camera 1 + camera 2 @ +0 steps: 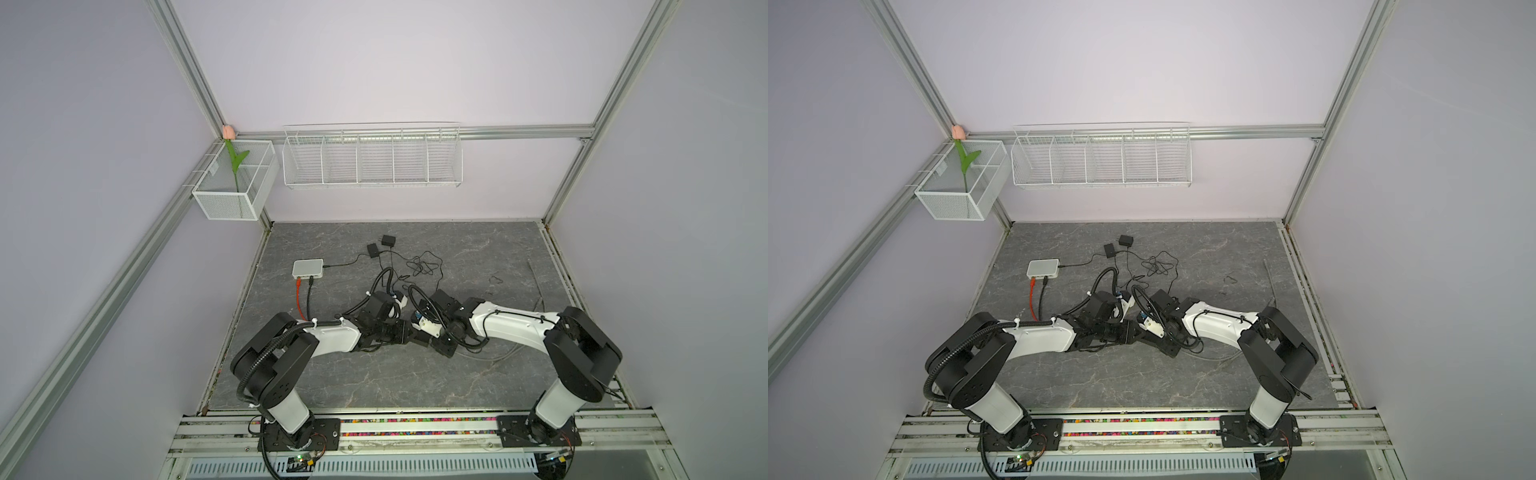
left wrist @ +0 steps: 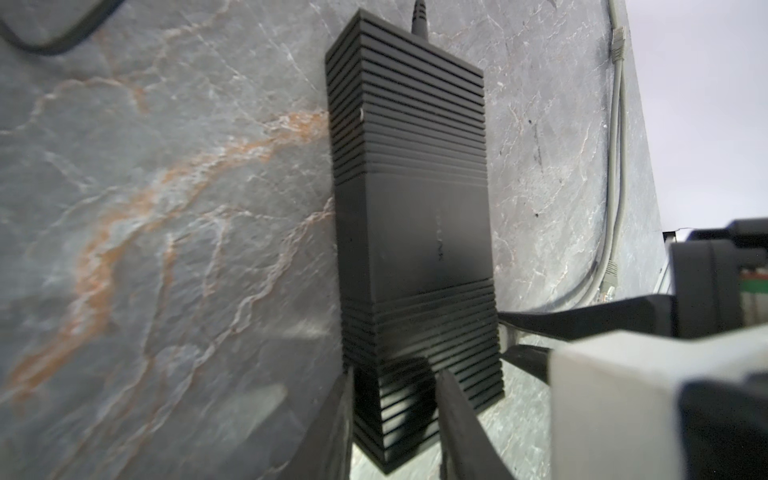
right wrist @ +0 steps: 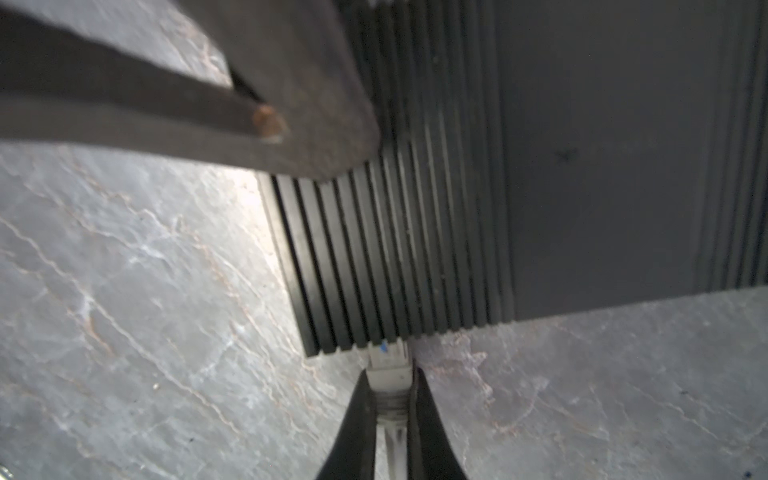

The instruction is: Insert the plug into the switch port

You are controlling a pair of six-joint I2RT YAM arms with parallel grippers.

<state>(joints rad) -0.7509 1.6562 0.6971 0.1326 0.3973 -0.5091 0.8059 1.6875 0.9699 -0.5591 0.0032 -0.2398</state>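
Evidently the left claw is partly closed on one end of the black switch, bracing it on the table, so the right claw, pinched narrow on the grey plug, can push it home; the plug's tip touches the switch's edge.

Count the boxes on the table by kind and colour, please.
White box: 1
Small black adapters: 2
Black ribbed switch: 1
Total: 4
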